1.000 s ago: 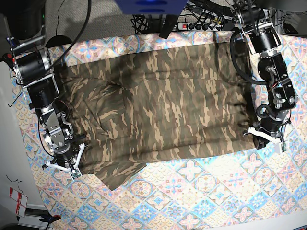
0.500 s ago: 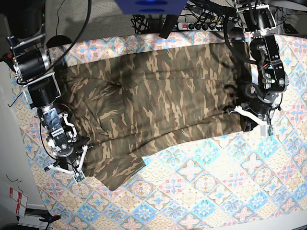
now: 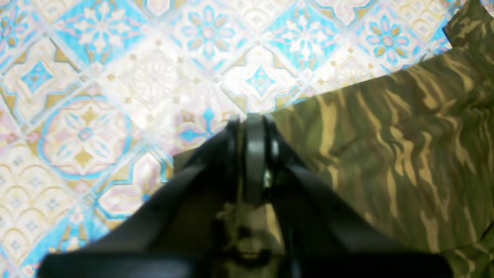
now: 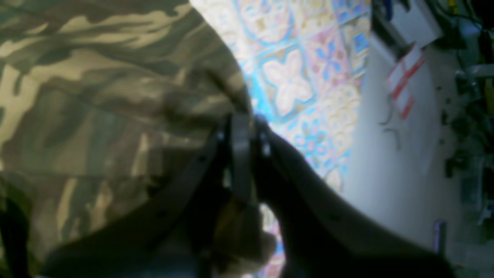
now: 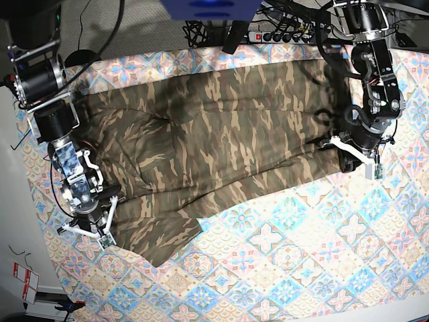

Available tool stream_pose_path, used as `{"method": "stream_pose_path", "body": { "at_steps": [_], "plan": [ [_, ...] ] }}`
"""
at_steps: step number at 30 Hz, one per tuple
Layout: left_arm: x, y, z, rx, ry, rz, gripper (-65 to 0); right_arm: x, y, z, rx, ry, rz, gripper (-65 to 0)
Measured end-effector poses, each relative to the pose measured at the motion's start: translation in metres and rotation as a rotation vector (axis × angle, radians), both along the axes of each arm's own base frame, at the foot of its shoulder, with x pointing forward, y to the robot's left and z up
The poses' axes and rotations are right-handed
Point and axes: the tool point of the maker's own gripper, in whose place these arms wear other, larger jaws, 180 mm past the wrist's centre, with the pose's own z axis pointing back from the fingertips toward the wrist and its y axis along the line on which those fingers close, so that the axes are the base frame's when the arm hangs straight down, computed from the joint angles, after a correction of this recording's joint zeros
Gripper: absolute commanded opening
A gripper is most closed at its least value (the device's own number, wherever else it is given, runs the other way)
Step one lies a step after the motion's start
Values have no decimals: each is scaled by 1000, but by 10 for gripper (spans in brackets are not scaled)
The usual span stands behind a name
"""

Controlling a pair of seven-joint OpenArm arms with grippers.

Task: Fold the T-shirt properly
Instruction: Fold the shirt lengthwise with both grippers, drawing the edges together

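Camouflage T-shirt pinched at both near corners, mid-fold.

The T-shirt (image 5: pixel 221 147) lies spread across the far half of the tablecloth (image 5: pixel 301 268), its near edge lifted and slanting from low at the scene's left to higher at the right. It looks light, limp and prone to sagging between holds, so I judge hems and corners the best places to take it, with both ends carried evenly to keep the fold line straight. The left gripper (image 5: pixel 353 155), at the scene's right, has its jaws closed on the shirt's hem corner; the right gripper (image 5: pixel 89 230), at the scene's left, is likewise clamped on fabric near the sleeve end. Both wrist views show cloth bunched between the closed jaws.
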Motion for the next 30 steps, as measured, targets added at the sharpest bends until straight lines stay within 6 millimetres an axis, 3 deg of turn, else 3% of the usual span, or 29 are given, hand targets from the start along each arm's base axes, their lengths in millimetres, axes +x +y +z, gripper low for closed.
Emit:
{"method": "stream_pose_path", "body": {
  "at_steps": [11, 20, 24, 30],
  "plan": [
    [-4, 4, -1, 16, 12, -4, -650, -2, -8, 0, -15, 11, -11, -650],
    [-7, 5, 27, 64, -50, -34, -650, -3, -9, -1, -17, 15, -15, -650],
    [-18, 22, 23, 87, -24, 12, -650, -3, -8, 0, -16, 13, -13, -650],
    [-21, 22, 23, 78, -32, 7, -650, -9, -19, -2, -32, 19, -15, -650]
  ]
}}
